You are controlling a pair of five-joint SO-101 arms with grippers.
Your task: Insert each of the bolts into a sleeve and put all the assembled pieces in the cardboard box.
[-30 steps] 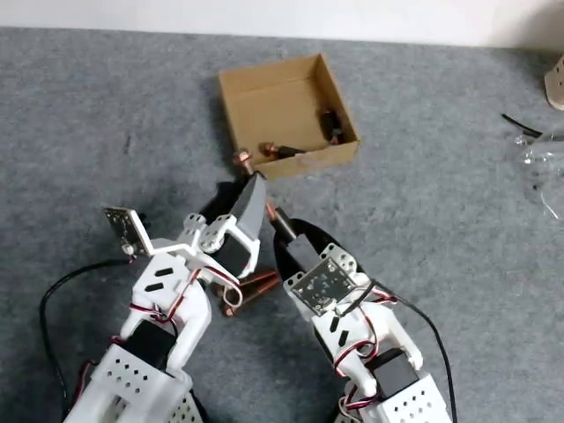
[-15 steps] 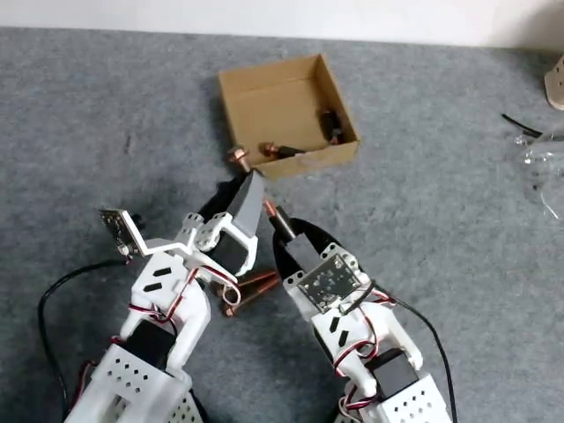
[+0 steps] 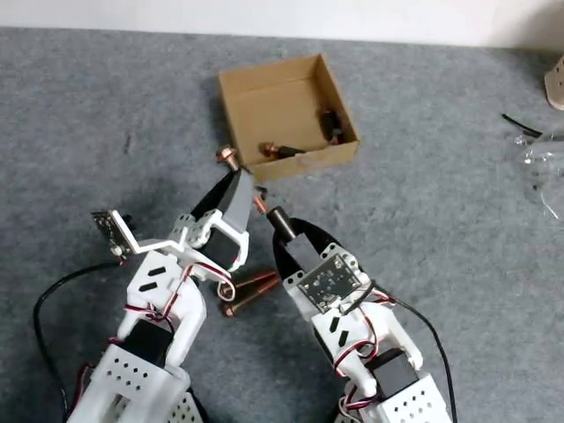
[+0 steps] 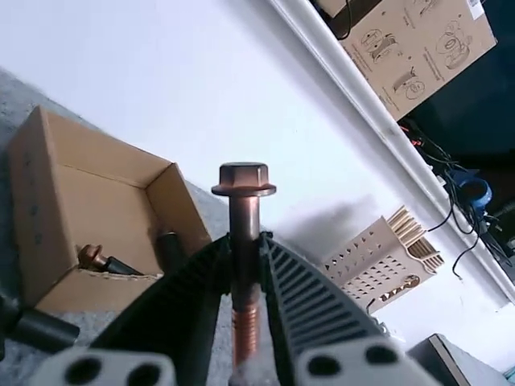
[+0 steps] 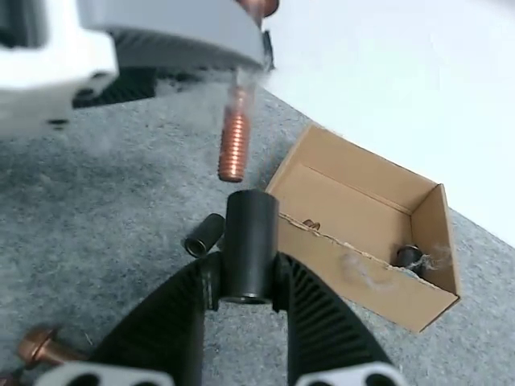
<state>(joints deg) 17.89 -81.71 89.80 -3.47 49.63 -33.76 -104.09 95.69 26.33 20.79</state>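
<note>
High view centres on a copper bolt [image 3: 227,158] held slantwise between the two arms. Its head points toward the cardboard box [image 3: 269,110], and its threaded tip is just beside the open mouth of a black sleeve [image 3: 277,219], not inside it. The left pincer [image 3: 236,183] is clamped on the bolt's shank. In the left wrist view the bolt [image 4: 244,233] stands between the ribbed fingers [image 4: 310,297], its flanged head clear above them. The right pincer [image 3: 291,240] is closed on the sleeve. In the right wrist view the sleeve [image 5: 250,241] is upright in that pincer [image 5: 246,281], and the bolt [image 5: 234,145] hangs just over its rim, a little to one side.

Both arms stretch forward from the near edge, the left one angled toward the right, so their tips meet near the box's near corner. Two assembled pieces lie in the box, one [image 3: 280,151] against the near wall, another [image 3: 331,123] by the right wall. Two loose bolts [image 3: 251,289] lie on the grey mat [image 3: 441,229] between the arms, and a spare sleeve [image 5: 203,234] lies near the box.
</note>
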